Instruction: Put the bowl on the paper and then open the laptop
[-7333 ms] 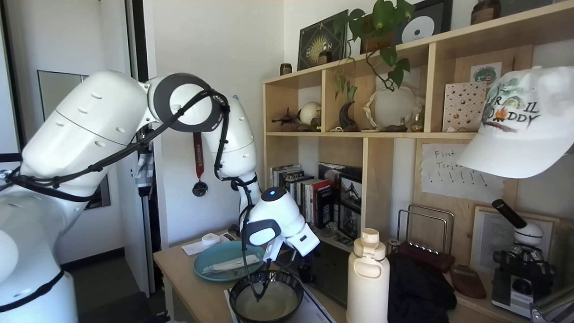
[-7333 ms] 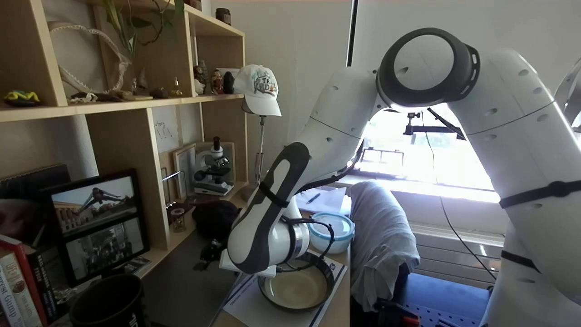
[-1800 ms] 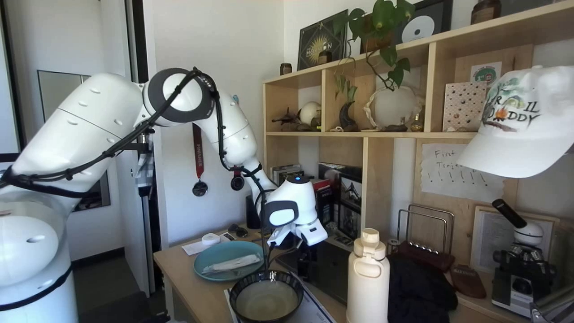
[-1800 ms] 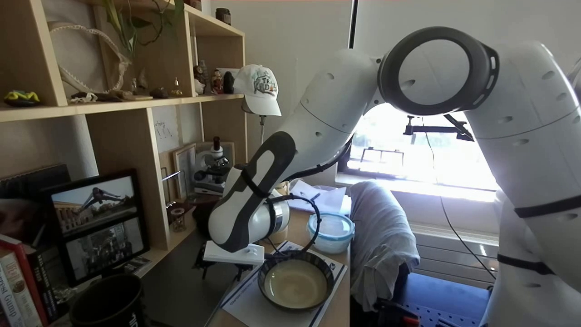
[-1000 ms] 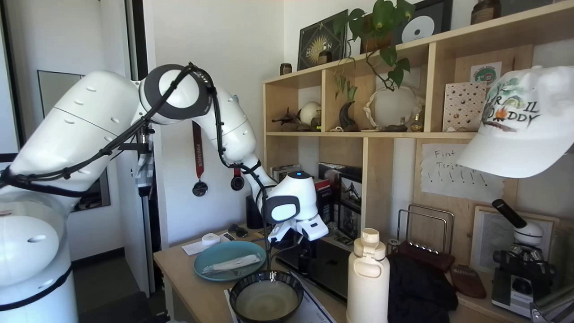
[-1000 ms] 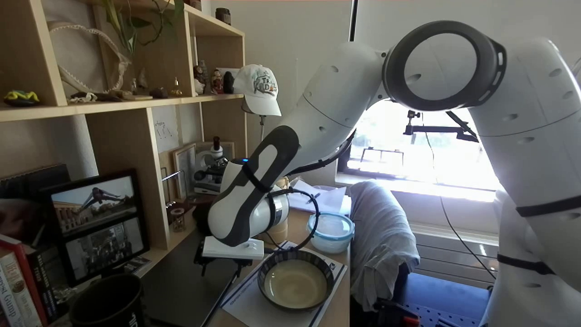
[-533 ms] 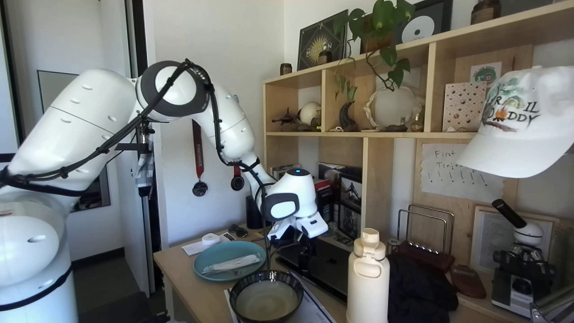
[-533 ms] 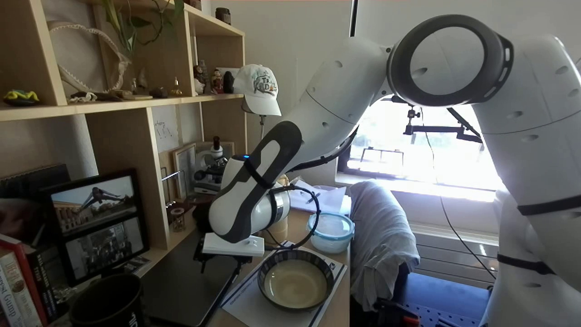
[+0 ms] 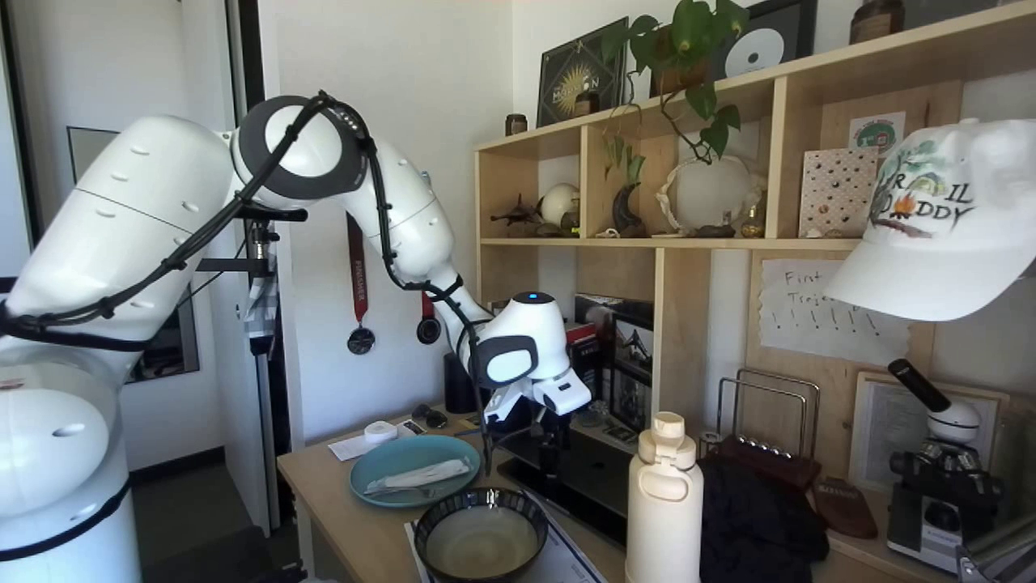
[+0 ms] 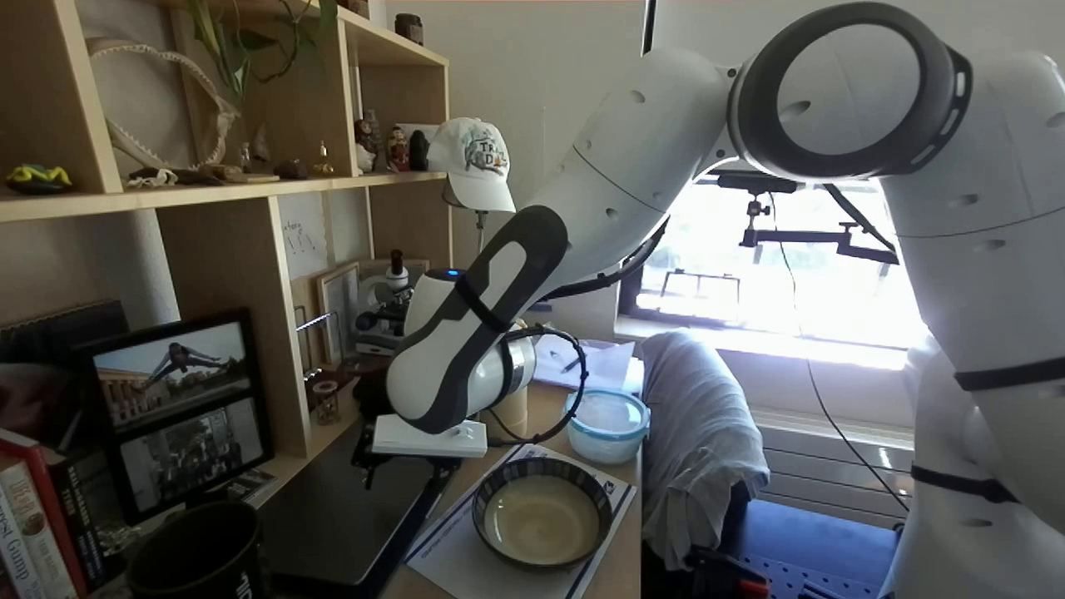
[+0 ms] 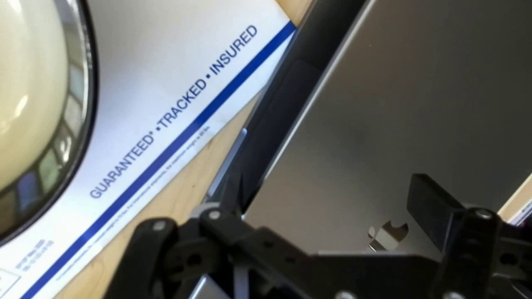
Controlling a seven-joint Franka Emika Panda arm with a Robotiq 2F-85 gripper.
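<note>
— How should the laptop [image 11: 374,120] be handled?
— It fills the right of the wrist view, its lid [image 11: 399,99] apparently raised slightly, a dark strip of base [image 11: 286,104] showing. I'd hook the edge from below and swing it up and back slowly, so the base doesn't slide.
— And the paper [image 11: 158,62]?
— Left of the frame, the bowl [image 11: 43,110] resting on it; that half looks done.
— The gripper [image 11: 327,180]?
— Bottom of the frame, spread wide, holding nothing.
— What's unclear?
— The bowl is cut off by the left border, most of the laptop's far side by the right. Whether either of the fingers [image 11: 432,203] touches the lid, I can't say.
</note>
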